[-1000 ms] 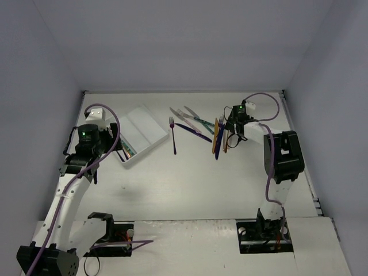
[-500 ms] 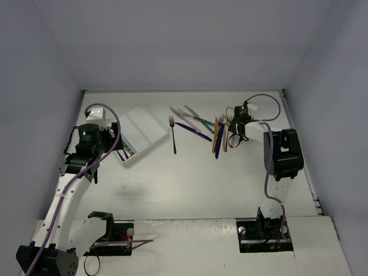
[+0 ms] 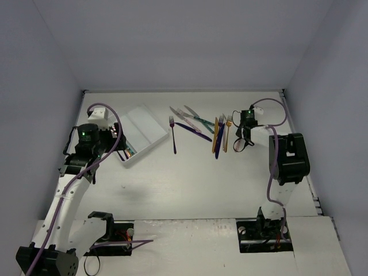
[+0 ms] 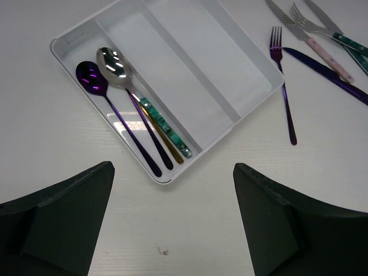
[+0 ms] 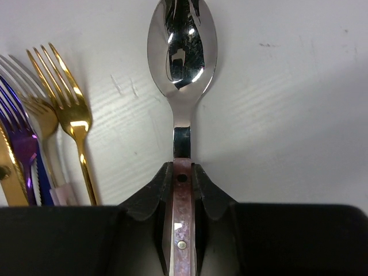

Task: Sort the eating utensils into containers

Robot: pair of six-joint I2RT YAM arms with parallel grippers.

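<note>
My right gripper is shut on the pinkish handle of a silver spoon, whose bowl points away over the table. Beside it lie a gold fork and a dark blue fork. In the top view the right gripper sits just right of the utensil pile. The white tray holds a purple spoon, a teal-handled silver spoon and a gold utensil in one outer compartment. My left gripper hangs open and empty just off the tray's near end.
A purple fork lies alone between the tray and the pile. Knives with teal and pinkish handles and a dark blue knife fan out to the left of the pile. The enclosure's right wall stands close to the right arm.
The right gripper has closed on the spoon's handle and shifted right, away from the pile. The left jaws have opened a little wider; that arm has stayed put.
</note>
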